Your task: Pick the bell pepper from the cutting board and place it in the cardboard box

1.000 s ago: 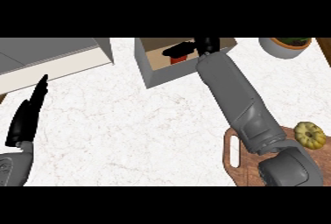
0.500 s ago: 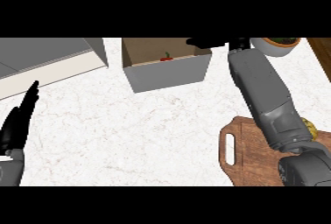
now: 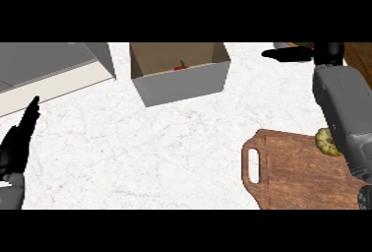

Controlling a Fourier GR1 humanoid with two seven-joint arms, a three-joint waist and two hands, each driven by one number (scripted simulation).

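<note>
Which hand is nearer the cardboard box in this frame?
The right. The right hand is at the view's top right, just beyond the cardboard box, while the left hand rests open far off at the left edge.

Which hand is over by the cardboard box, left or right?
The right hand, at the view's top right beside the cardboard box; the left hand rests at the left edge.

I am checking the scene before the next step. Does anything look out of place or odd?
Nothing stands out. The cardboard box stands upright with a red item inside, and the cutting board lies flat.
</note>
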